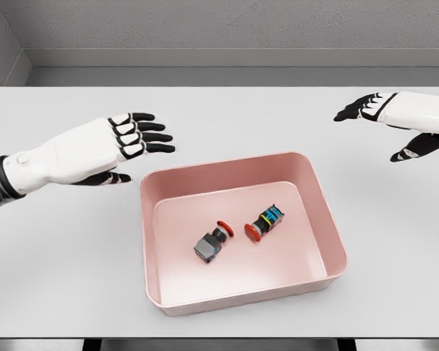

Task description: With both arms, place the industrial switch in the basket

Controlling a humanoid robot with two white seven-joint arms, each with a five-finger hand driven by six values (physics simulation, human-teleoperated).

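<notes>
lying in basket (318,197): two switches (239,234)

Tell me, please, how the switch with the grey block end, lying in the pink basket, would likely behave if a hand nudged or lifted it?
The grey-ended switch looks rigid, so it should move as one piece. Its round red cap could let it pivot or roll slightly, while the boxy grey end would probably stop it. It lies on the pink basket floor, apart from the other switch, so a gentle nudge likely slides it.
</notes>
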